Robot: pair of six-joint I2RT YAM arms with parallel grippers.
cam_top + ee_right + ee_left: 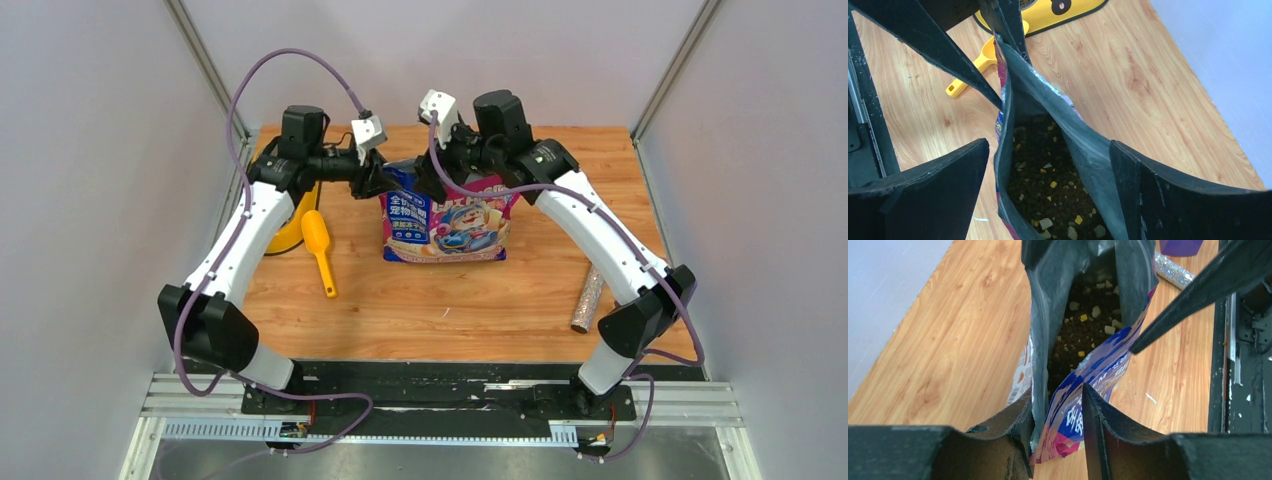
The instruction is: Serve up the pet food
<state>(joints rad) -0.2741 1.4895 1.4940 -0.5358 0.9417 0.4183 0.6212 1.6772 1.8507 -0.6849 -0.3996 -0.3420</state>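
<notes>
— Two grippers meet over the glossy pink-and-blue bag [445, 222], upright near the middle of the far edge. The bare wood table [450, 305] lies open toward the near edge.
— Jaws?
— The left gripper [1057, 392] is part open around the bag's rim. The right gripper [1048, 145] stands spread around the mouth (brown kibble [1048, 185] inside).
— Lettering?
— Too small to read. A yellow plastic scoop [322, 248] lies left, a speckled tube [587, 298] right.
</notes>
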